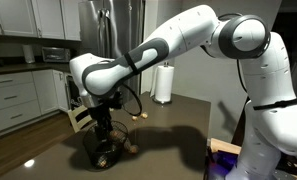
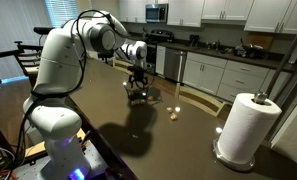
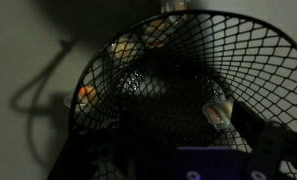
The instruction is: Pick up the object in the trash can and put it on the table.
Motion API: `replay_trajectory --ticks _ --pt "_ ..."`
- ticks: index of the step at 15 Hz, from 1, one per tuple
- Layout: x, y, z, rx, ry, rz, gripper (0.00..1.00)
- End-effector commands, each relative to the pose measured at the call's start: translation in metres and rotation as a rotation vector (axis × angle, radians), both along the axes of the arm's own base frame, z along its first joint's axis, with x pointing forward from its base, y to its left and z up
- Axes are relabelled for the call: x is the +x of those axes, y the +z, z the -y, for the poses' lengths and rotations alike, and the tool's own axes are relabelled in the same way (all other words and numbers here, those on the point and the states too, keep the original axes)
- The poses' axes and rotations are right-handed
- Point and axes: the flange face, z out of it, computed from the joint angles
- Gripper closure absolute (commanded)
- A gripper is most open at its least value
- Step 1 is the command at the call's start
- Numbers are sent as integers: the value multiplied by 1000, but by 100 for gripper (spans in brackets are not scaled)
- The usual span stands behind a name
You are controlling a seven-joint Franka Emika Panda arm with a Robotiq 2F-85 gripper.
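Note:
The black wire-mesh trash can (image 1: 106, 150) stands on the dark brown table (image 1: 178, 135); it also shows in an exterior view (image 2: 138, 93). My gripper (image 1: 101, 122) hangs straight over its mouth, fingers at the rim (image 2: 138, 78). The wrist view looks down into the can (image 3: 158, 60). A small pale cylindrical object (image 3: 218, 108) lies inside by the right wall, beside my right finger. My gripper (image 3: 188, 140) is open, with its dark fingers spread wide and nothing between them.
A paper towel roll (image 1: 163, 82) stands on the table, large in an exterior view (image 2: 246, 128). A small light object (image 1: 140, 115) lies on the table near the can (image 2: 173, 113). White kitchen cabinets (image 2: 213, 72) line the walls.

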Motion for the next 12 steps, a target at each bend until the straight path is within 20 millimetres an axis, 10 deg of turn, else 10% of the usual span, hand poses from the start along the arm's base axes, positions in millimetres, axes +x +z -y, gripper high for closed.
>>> replay_trajectory --ticks 1,12 --pt "-7 2 11 68 49 24 0" --pt "-18 -12 21 341 84 -24 0"
